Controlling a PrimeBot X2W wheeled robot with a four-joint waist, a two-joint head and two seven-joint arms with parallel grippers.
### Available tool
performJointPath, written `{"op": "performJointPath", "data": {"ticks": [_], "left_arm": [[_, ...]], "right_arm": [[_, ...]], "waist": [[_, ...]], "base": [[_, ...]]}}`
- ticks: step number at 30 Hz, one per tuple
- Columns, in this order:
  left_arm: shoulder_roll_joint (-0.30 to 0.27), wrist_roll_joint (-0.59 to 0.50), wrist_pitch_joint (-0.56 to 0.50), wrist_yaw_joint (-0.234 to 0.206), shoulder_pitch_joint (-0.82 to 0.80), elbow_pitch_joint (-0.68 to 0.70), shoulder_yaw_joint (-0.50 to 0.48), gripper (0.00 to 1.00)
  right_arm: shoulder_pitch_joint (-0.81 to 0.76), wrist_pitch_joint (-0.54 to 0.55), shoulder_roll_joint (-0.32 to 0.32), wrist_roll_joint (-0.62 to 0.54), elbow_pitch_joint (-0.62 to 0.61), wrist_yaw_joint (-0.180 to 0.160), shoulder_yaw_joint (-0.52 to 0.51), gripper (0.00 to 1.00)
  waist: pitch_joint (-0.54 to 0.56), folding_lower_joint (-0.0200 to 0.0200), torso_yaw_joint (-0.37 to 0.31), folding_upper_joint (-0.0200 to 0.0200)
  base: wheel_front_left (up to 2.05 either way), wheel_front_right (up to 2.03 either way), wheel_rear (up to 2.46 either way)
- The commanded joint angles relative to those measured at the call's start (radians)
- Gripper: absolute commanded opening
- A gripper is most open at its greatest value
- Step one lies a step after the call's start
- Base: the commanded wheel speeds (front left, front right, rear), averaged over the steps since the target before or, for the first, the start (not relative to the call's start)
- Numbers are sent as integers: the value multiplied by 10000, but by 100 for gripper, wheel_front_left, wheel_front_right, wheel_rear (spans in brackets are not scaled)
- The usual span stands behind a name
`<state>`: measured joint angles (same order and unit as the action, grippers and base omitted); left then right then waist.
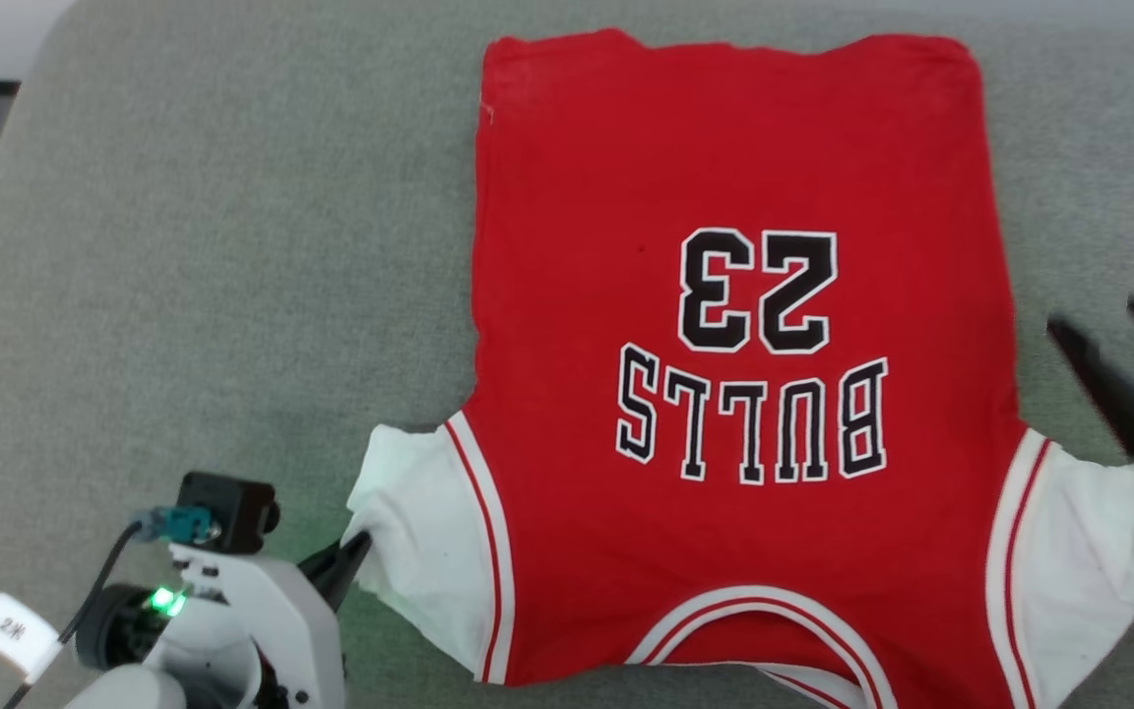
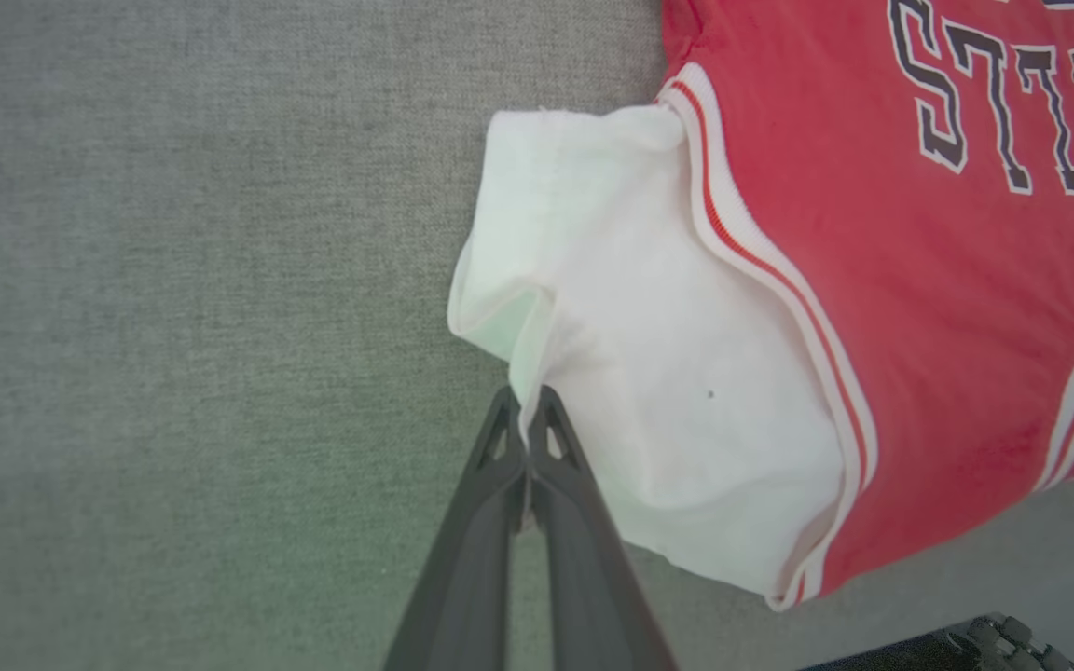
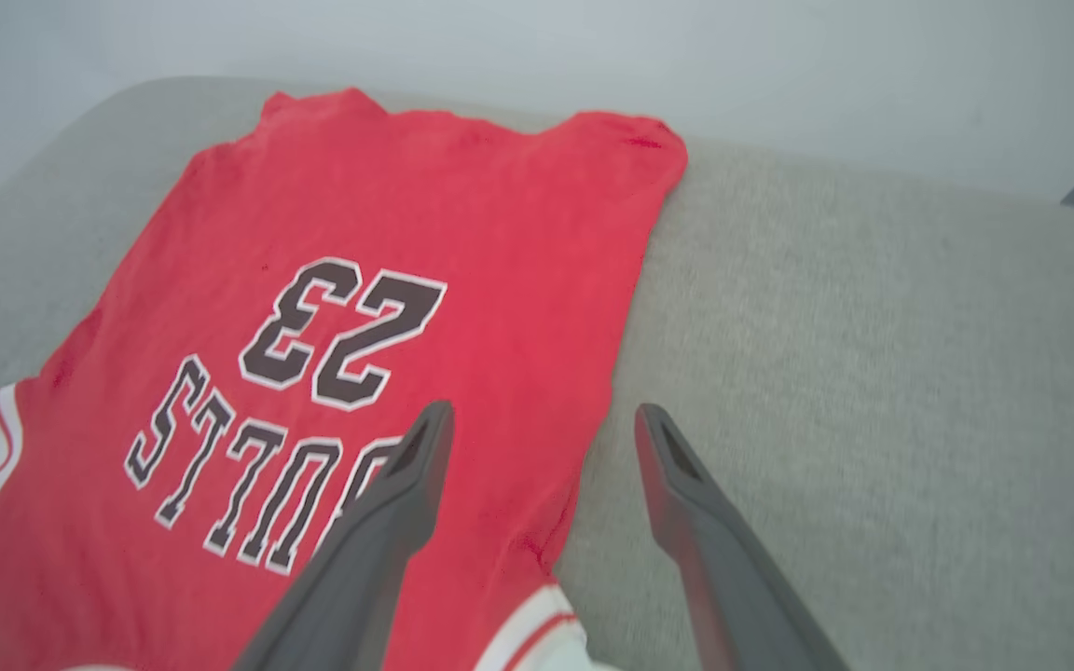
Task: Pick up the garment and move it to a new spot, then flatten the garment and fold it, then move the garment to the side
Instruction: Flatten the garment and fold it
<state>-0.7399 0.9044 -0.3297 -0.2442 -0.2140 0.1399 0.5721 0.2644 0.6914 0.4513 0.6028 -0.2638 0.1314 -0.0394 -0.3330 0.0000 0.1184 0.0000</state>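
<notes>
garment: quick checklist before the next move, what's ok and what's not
1. garment body flat, print up: ok
2. left gripper shut on the white sleeve edge: ok
3. right gripper holding cloth: not ok, open and empty
4. white sleeve smooth: not ok, bunched at the pinch
5. other sleeve smooth: not ok, crumpled
6. collar flat: cannot tell, cut off at the head view's bottom edge

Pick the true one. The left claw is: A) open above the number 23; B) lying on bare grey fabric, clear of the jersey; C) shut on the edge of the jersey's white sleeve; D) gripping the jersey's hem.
C: the left claw is shut on the white sleeve of the red jersey.
</notes>
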Motion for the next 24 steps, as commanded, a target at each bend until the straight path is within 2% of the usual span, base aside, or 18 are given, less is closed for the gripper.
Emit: {"op": "performJointPath", "data": {"ticks": [1, 6, 11, 17, 24], "left_arm": [[71, -131, 63, 99, -164, -64, 29, 0], [427, -288, 132, 416, -806, -272, 203, 0], [842, -445, 217, 744, -1404, -553, 411, 0], [1362, -544, 342, 1136, -1981, -1085, 674, 0], [1977, -589, 445, 1590, -2539, -1746, 1018, 0]], "right_arm": [[407, -186, -31, -182, 168, -16, 91, 100], [2567, -1174, 45, -922, 1764, -16, 529, 100], [4715, -1686, 323, -1340, 4000, -16, 994, 100], [6975, -1508, 524, -1769, 6788, -16, 1338, 100], [8920, -1091, 455, -2714, 9688, -16, 891, 100]], "waist": [[-330, 0, 252, 0], [-927, 0, 666, 0], [-1495, 0, 1165, 0], [-2054, 0, 1765, 0], [-2526, 0, 2445, 0]], "base": [[0, 0, 0], [0, 0, 0], [0, 0, 0], [0, 0, 0], [0, 0, 0]]}}
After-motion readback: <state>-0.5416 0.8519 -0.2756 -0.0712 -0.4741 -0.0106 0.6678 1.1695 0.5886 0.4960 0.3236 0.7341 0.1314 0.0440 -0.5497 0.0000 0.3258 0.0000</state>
